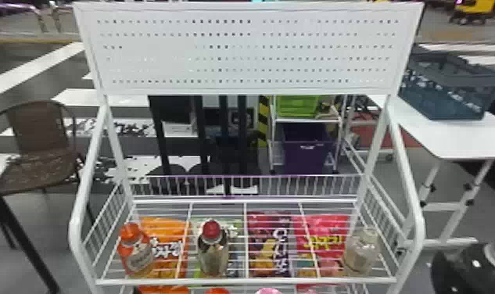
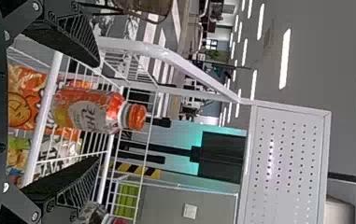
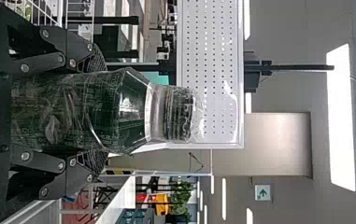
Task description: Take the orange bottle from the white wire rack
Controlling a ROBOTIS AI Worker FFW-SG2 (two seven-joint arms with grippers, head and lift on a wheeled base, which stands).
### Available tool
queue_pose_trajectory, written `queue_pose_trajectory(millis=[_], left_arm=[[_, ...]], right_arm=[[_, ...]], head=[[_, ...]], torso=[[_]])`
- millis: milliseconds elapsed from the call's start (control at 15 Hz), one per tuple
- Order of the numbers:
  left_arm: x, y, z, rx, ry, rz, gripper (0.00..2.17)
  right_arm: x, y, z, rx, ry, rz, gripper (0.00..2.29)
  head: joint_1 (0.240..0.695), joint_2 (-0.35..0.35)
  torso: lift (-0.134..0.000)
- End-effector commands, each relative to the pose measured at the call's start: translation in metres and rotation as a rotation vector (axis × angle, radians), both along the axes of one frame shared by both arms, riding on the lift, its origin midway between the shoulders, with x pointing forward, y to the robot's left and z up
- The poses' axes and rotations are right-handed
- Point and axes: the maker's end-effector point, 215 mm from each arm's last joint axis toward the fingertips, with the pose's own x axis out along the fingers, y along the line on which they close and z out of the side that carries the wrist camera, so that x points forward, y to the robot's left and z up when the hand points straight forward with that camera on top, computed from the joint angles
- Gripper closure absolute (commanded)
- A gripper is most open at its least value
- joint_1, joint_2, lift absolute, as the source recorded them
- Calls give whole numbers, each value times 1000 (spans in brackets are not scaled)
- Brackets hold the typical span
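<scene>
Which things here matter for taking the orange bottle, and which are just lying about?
For the job:
orange bottle
white wire rack holding it
left gripper, open

Not needed:
red-capped bottle
clear bottle
snack bags
brown chair
wrapped bottle in right gripper

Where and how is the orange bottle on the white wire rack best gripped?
The orange bottle is likely best gripped round its body, below the tapering shoulder, coming level from the front of the rack. It stands upright near the left end, and the left tool is open to take its sides.
</scene>
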Motion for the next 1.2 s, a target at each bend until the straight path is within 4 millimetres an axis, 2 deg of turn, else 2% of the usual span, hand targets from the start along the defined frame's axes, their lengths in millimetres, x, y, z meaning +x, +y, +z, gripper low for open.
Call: queue_pose_trajectory(millis=[0,200,667,867,1133], left_arm=[[8,-7,-24,2,24,-9,191],[27,-6,-47,30,41,0,191],[80,17,-44,103,3,7,188],[96,20,-47,114,4,-4,188],[109,12,-59,121,21,-28,188]], right_arm=[[-2,-2,0,-2,-3,-3,1021],[-4,-5,0,5,-8,-9,1021],[-11,-7,9,-8,-21,-11,1021],[-12,-8,10,-13,-23,-13,1021],[-13,-10,11,-16,-26,-16,1021]], head=[[499,0],[499,0],[499,0],[499,0],[499,0]], torso=[[0],[0],[0],[0],[0]])
